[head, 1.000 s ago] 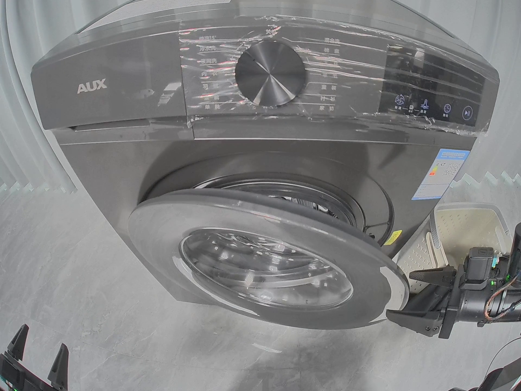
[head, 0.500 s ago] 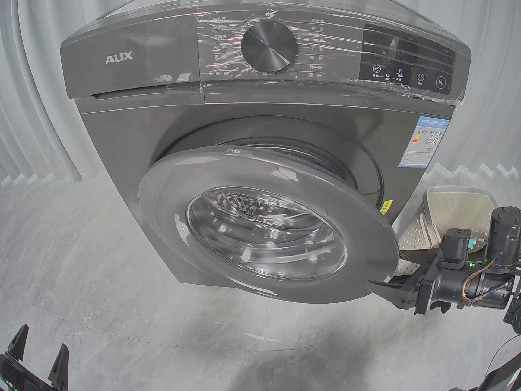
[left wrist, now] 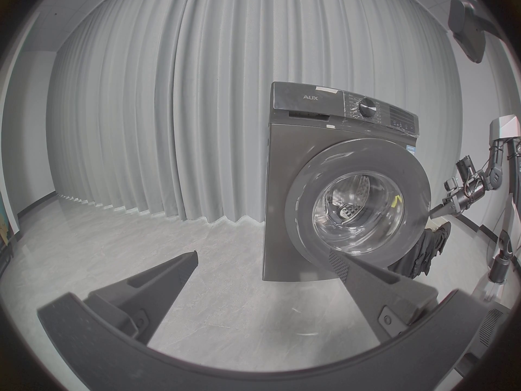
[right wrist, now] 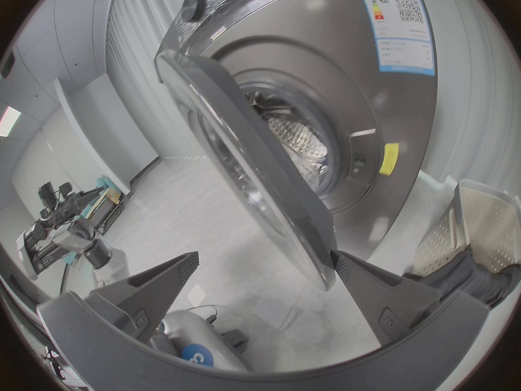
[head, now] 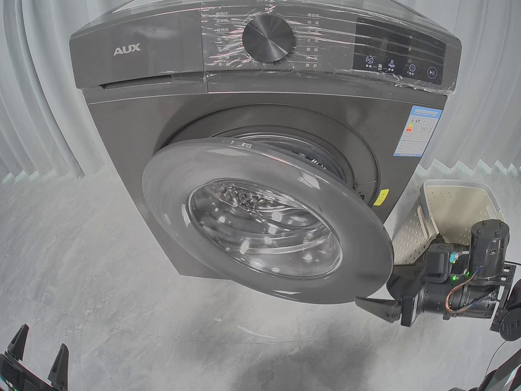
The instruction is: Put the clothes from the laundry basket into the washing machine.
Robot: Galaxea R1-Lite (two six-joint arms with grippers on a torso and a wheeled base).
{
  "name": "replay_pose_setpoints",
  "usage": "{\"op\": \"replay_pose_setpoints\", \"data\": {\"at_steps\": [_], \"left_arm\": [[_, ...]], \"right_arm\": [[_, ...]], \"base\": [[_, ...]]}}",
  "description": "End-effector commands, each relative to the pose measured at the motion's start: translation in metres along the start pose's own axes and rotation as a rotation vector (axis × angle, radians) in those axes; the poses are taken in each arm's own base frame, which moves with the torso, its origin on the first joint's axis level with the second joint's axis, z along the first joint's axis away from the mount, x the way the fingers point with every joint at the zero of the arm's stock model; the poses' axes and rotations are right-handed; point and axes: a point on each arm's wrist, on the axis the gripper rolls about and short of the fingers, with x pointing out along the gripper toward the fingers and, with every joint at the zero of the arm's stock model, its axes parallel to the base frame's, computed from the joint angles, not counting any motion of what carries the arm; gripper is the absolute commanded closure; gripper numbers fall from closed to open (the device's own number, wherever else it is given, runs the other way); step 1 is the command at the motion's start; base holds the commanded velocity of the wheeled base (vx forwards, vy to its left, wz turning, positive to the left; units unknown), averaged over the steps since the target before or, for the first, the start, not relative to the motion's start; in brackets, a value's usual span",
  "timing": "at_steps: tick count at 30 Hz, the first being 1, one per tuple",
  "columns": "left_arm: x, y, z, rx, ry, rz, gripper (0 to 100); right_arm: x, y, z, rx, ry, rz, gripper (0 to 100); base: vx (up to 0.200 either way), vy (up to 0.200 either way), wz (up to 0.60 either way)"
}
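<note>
The grey washing machine (head: 141,120) stands ahead with its round glass door (head: 173,191) swung partly out, and the drum (right wrist: 296,137) shows behind it. A cream laundry basket (head: 461,207) sits on the floor to the machine's right. Dark clothes (right wrist: 472,281) hang over its rim. My right gripper (head: 377,291) is open at the door's lower right edge. Its fingers (right wrist: 380,294) stand on either side of that edge. My left gripper (head: 38,354) is low at the near left, open and holding nothing.
Pale curtains (head: 32,82) hang behind and on both sides of the machine. Grey tiled floor (head: 97,278) spreads out in front and to the left. My own left arm stands close by on the left.
The head view has pulled back, so the machine looks smaller. My right gripper has stayed at the door's edge, and the door stands swung out a little further. The left gripper is unmoved.
</note>
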Motion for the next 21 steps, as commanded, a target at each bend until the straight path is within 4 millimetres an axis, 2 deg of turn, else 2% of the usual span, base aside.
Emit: {"op": "replay_pose_setpoints", "data": {"at_steps": [1, 7, 13, 18, 21], "left_arm": [[0.0, 0.0, -0.005, 0.0, -0.003, 0.0, 0], [0.0, 0.0, -0.005, 0.0, -0.003, 0.0, 0], [0.0, 0.0, -0.005, 0.001, -0.001, 0.001, 0], [0.0, 0.0, -0.005, 0.001, -0.001, 0.001, 0], [0.0, 0.0, -0.005, 0.001, -0.001, 0.001, 0]], "right_arm": [[-0.01, 0.012, -0.009, -0.018, 0.014, 0.048, 0], [-0.025, 0.018, -0.005, -0.03, -0.042, 0.069, 0], [-0.054, 0.021, 0.008, -0.013, -0.167, 0.094, 0], [-0.055, 0.008, 0.021, 0.012, -0.217, 0.016, 0], [-0.045, -0.01, 0.03, 0.041, -0.218, -0.075, 0]], "base": [[0.0, 0.0, 0.0], [0.0, 0.0, 0.0], [0.0, 0.0, 0.0], [0.0, 0.0, 0.0], [0.0, 0.0, 0.0]]}}
